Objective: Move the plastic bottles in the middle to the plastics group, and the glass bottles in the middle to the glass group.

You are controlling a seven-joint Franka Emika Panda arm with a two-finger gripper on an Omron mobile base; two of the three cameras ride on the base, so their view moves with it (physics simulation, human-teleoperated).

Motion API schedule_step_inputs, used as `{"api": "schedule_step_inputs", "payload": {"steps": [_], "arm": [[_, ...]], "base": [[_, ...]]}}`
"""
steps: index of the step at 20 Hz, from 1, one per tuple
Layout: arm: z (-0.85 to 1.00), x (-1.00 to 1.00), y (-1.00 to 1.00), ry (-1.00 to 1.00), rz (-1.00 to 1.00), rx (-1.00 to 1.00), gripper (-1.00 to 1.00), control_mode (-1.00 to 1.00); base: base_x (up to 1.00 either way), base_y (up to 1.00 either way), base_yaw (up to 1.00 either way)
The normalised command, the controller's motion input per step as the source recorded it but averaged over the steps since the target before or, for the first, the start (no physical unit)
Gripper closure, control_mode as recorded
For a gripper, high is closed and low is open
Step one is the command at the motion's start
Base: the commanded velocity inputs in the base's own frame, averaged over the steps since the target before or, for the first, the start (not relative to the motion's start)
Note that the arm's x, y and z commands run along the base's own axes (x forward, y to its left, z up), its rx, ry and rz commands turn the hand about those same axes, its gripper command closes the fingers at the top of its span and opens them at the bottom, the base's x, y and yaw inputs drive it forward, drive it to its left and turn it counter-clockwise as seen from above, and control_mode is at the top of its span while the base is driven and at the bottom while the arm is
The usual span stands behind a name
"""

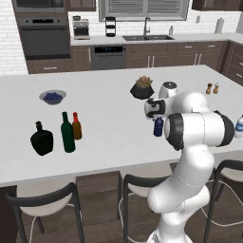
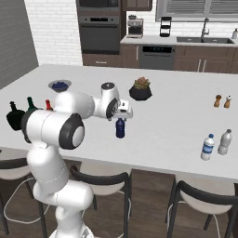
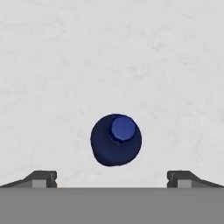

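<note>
Gripper (image 3: 112, 179), fingers spread wide and holding nothing, hangs directly above the dark blue bottle (image 2: 120, 128), which stands upright mid-counter (image 1: 109, 118); apparently aligned for a top-down grasp. The green bottle (image 1: 67, 133) stands by the black flask (image 1: 42, 139) and amber bottle (image 1: 76, 126).

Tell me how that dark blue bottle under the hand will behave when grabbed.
The dark blue bottle stands upright, small and narrow-based, so an off-centre touch from the open hand could tip it. Its round body would probably roll if knocked over. It looks smooth, perhaps slippery.
</note>
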Motion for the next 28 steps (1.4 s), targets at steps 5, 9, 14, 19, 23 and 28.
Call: {"api": "schedule_step_inputs", "payload": {"steps": [5, 9, 14, 19, 23, 28], "arm": [[-0.22, 0.20, -0.02, 0.00, 0.00, 0.01, -1.00, -1.00], [-0.17, 0.08, -0.03, 0.00, 0.00, 0.01, -1.00, -1.00], [-0.06, 0.06, 0.00, 0.00, 0.00, 0.03, -1.00, -1.00], [0.00, 0.05, 0.00, 0.00, 0.00, 0.04, -1.00, -1.00], [0.00, 0.07, -0.03, 0.00, 0.00, 0.02, -1.00, -1.00], [0.00, 0.00, -0.06, 0.00, 0.00, 0.00, -1.00, -1.00]], "base": [[0.00, 0.00, 0.00], [0.00, 0.00, 0.00], [0.00, 0.00, 0.00], [0.00, 0.00, 0.00], [0.00, 0.00, 0.00], [0.00, 0.00, 0.00]]}}
